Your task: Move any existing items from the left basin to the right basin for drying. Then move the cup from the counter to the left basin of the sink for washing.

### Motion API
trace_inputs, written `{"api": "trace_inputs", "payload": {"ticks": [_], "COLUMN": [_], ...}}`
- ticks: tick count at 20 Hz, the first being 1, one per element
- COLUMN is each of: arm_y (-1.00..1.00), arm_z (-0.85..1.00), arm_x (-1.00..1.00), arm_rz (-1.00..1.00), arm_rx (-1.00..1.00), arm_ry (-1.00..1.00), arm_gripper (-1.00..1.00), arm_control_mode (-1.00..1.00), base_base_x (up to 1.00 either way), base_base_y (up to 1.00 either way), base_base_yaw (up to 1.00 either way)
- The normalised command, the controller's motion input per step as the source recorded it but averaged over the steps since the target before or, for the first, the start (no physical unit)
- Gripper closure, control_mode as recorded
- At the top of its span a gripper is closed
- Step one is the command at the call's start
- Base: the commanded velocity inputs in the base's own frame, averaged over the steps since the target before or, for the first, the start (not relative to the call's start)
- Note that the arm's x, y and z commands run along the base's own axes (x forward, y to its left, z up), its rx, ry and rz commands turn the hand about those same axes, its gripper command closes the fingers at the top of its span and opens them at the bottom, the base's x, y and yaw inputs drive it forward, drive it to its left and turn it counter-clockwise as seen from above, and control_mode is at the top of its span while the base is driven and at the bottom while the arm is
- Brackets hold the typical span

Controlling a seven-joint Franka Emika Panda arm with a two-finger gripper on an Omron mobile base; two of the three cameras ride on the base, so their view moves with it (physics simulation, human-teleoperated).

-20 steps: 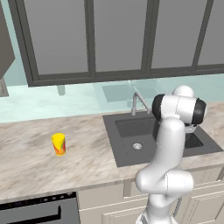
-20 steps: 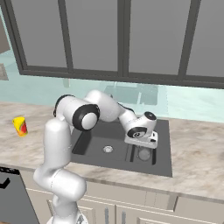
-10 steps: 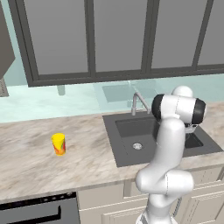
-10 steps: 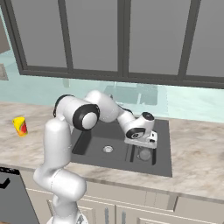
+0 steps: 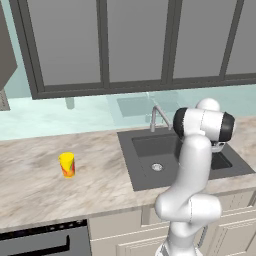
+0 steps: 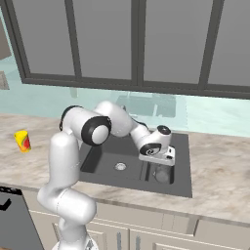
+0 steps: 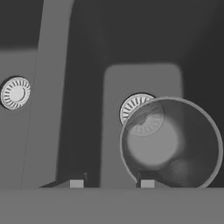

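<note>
In the hand view the dark grey cylinder (image 7: pixel 170 144) stands upright in the narrower right basin (image 7: pixel 140 78), beside that basin's drain. My gripper (image 7: pixel 112 183) hangs just over it with its jaws apart: one fingertip is inside the rim, the other outside, and neither presses the wall. From the right base view the gripper (image 6: pixel 157 165) reaches down into the right basin (image 6: pixel 176 146) above the cylinder (image 6: pixel 162 175). The left basin (image 6: pixel 105 158) holds just its silver drain (image 6: pixel 120 167). The yellow cup (image 5: pixel 67 164) stands upright on the counter (image 5: pixel 35 187), far left of the sink.
A curved silver faucet (image 5: pixel 159 116) rises behind the sink. A raised divider (image 7: pixel 48 87) separates the two basins. Dark wall cabinets (image 5: pixel 135 40) hang over the counter. An oven front (image 5: pixel 45 242) sits below the counter at the left.
The jaws have parted and let go of the dark grey cylinder in the right basin. The arm and the yellow cup have stayed where they were.
</note>
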Motion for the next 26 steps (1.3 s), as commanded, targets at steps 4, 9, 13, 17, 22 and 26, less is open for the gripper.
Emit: {"api": "trace_inputs", "payload": {"ticks": [4,9,13,17,22,26], "arm_y": [-0.14,-0.08,0.00,0.00,0.00,0.10], "arm_z": [0.00,0.02,0.20,0.38,0.48,0.50], "arm_x": [0.00,0.00,0.00,0.00,-0.03,-0.03], "arm_rz": [0.05,0.04,0.01,0.01,0.00,0.00], "arm_rx": [0.08,0.08,0.07,0.03,0.00,0.00], "arm_ry": [0.00,0.00,0.00,0.00,0.00,0.00], "arm_gripper": [-1.00,-1.00,-1.00,-1.00,-1.00,-1.00], "arm_control_mode": [-1.00,-1.00,-1.00,-1.00,-1.00,-1.00], "base_base_x": [0.00,0.00,0.00,0.00,0.00,0.00], "base_base_y": [0.00,0.00,0.00,0.00,0.00,0.00], "base_base_yaw": [0.00,0.00,0.00,0.00,0.00,0.00]}}
